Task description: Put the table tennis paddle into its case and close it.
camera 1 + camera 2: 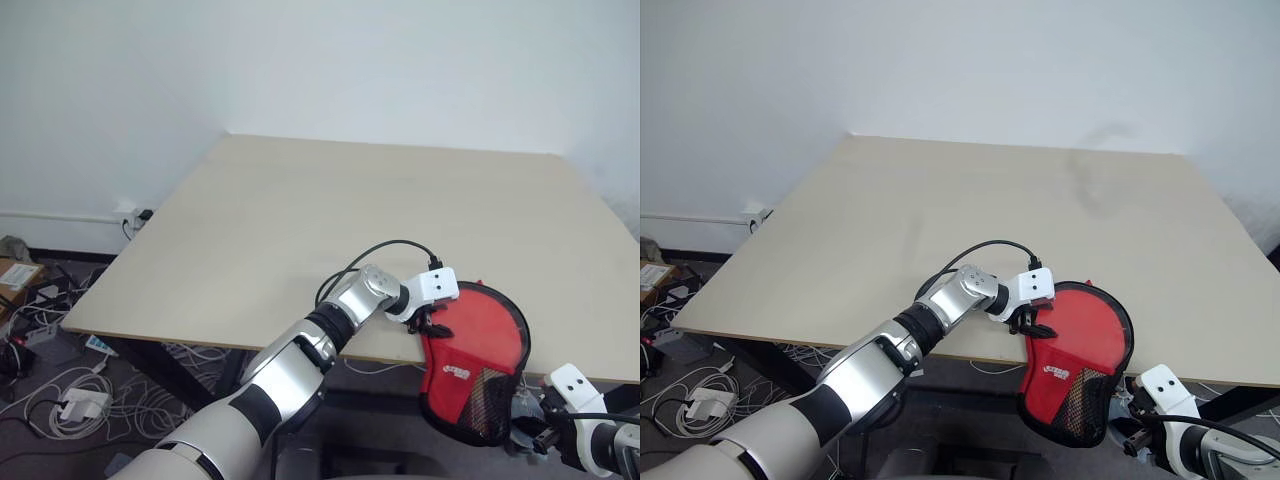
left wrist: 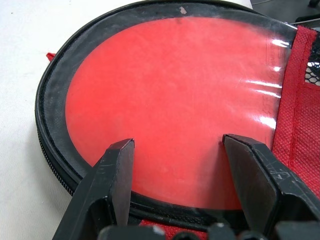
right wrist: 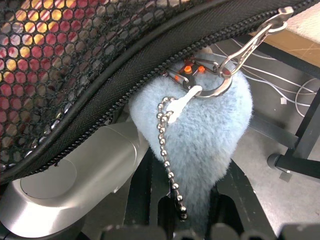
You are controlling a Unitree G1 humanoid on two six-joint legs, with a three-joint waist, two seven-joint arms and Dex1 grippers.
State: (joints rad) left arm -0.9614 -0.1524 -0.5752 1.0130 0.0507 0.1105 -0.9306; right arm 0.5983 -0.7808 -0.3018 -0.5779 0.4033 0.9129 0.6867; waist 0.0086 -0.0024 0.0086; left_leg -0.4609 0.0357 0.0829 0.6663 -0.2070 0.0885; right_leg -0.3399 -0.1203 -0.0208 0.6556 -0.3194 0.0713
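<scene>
I see the case [image 1: 478, 355] lying at the near edge of the surface [image 1: 380, 210], its lower part with the black mesh patch [image 1: 495, 400] hanging over the edge. Through the clear half I see the paddle [image 2: 170, 100] inside, its red face up. The black zip [image 2: 50, 155] runs round the rim.

My left tool [image 1: 430, 322] rests on the case at its left side, fingers [image 2: 112, 175] spread apart over the clear plastic, holding nothing.

My right tool [image 1: 530, 432] sits below the surface edge, just beside the hanging mesh end. Its fingers are pressed together on a pale blue fluffy charm [image 3: 200, 135], which hangs from the zip pull [image 3: 260, 35] by a metal ring with a ball chain [image 3: 170, 155].

Cables [image 1: 60, 400] lie on the floor left of the surface.
</scene>
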